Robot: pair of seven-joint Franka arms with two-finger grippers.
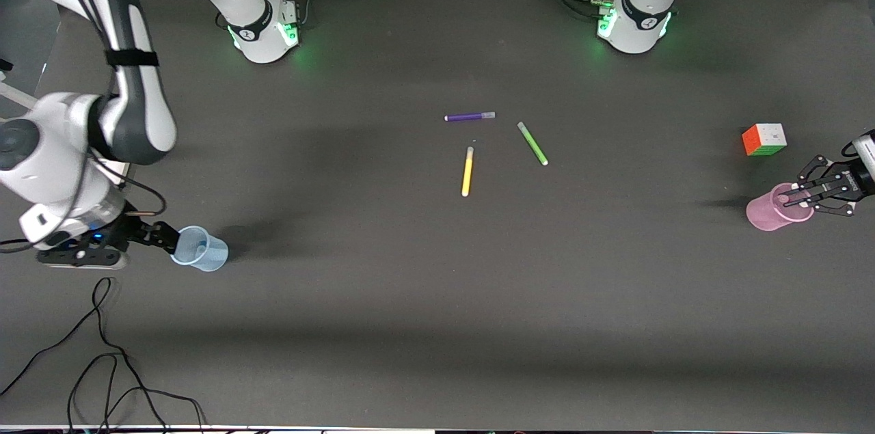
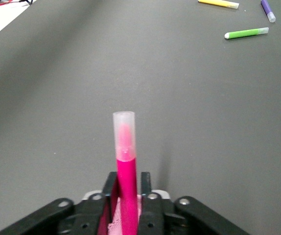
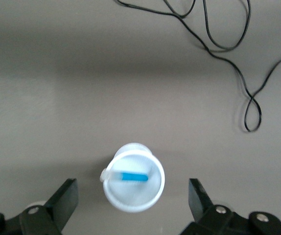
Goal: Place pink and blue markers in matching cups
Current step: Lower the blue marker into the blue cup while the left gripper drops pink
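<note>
My left gripper [image 1: 793, 199] is over the pale pink cup [image 1: 771, 212] at the left arm's end of the table. It is letting go of the pink marker [image 2: 126, 181], which stands between the fingers [image 2: 152, 208] with its pale end up and its lower end in the cup [image 2: 112, 226]. My right gripper [image 1: 166, 237] is open over the pale blue cup [image 1: 202, 251] at the right arm's end. In the right wrist view the blue marker [image 3: 132, 176] lies inside that cup [image 3: 134, 198], between the wide-open fingers [image 3: 67, 196] of the gripper [image 3: 132, 188].
A purple marker [image 1: 469, 117], a green marker [image 1: 532, 143] and a yellow marker [image 1: 467, 171] lie mid-table. A colour cube [image 1: 764, 139] sits near the pink cup, farther from the front camera. Black cables [image 1: 102, 352] trail near the blue cup.
</note>
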